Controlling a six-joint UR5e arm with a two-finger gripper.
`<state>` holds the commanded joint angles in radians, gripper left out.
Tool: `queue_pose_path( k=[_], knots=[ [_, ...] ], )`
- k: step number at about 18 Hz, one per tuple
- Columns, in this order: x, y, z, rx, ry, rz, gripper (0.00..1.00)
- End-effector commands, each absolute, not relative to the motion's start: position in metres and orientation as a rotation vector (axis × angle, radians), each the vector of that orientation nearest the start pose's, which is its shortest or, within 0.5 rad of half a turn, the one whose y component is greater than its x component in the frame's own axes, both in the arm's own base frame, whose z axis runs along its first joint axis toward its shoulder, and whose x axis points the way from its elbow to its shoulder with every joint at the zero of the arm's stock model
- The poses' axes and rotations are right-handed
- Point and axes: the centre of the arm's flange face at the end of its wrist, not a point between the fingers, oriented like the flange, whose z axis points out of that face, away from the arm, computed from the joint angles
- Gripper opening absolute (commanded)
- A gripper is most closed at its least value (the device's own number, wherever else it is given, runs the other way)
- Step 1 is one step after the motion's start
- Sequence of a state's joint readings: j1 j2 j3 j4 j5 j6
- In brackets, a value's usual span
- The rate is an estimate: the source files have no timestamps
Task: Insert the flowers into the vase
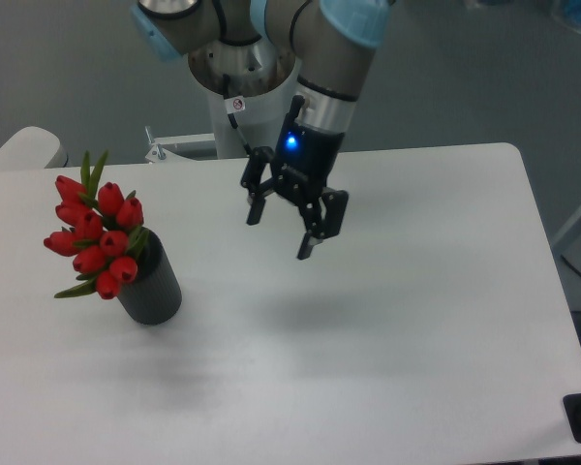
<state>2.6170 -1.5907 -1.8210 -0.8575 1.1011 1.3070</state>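
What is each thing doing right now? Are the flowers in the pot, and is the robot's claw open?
flowers: standing in the vase, heads leaning left over its rim
vase: upright on the table, holding the flowers
gripper: open, empty, above the table, well apart from the vase

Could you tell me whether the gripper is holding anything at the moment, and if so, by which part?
Nothing is held: the gripper is open and empty above the table, while the flowers stand in the vase.

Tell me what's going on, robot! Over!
Claw open, empty, hanging above the table. Flowers standing in the vase, leaning left. Nothing in the way.
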Motion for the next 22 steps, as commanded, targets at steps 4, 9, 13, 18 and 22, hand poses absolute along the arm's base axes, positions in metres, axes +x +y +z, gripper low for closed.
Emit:
queue_pose_path(
  k=[4, 9, 13, 18, 22],
  knots=[
    [-0.369, 0.410, 0.455, -2.577, 0.479, 0.399, 1.00],
    [-0.385, 0.403, 0.474, -2.744, 0.871, 0.493, 1.00],
    [-0.397, 0.396, 0.485, -2.767, 0.981, 0.507, 1.00],
    [-0.419, 0.369, 0.483, -2.797, 1.199, 0.482, 1.00],
    [-0.426, 0.362, 0.479, -2.806, 1.198, 0.463, 1.00]
  ],
)
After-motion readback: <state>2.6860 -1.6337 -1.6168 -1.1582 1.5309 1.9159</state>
